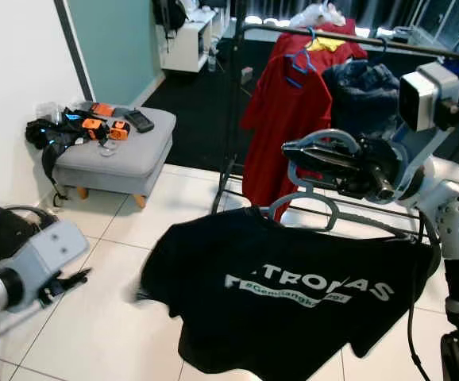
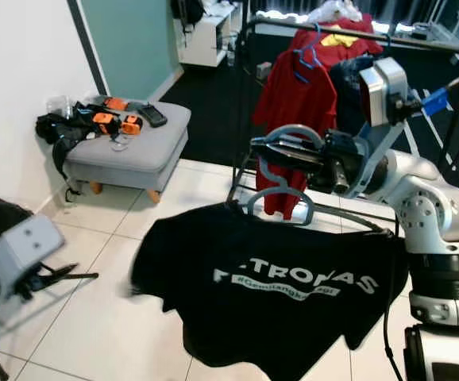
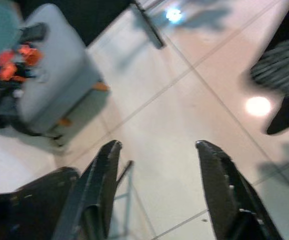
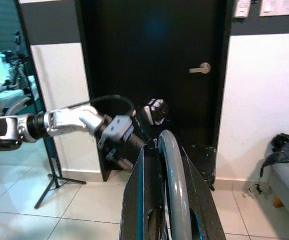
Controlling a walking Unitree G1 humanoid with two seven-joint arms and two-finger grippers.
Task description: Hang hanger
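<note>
The right tool (image 2: pixel 273 149) is clamped on the hook of a grey hanger (image 2: pixel 281 194) carrying a black T-shirt (image 2: pixel 277 290), held in mid-air just in front of the clothes rack (image 1: pixel 356 36). At eight o'clock, low over the tiled floor (image 1: pixel 94 317), the left tool (image 3: pixel 157 185) hangs with its fingers spread, gripping nothing. A grey ottoman (image 1: pixel 122 151) stands at ten o'clock.

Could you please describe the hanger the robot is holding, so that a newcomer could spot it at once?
Start at the clothes rack with the red shirts. In front of it, the right tool is shut on the grey hanger, which carries a black T-shirt with white lettering. Unlike the blue hanger, it is off the rail.
</note>
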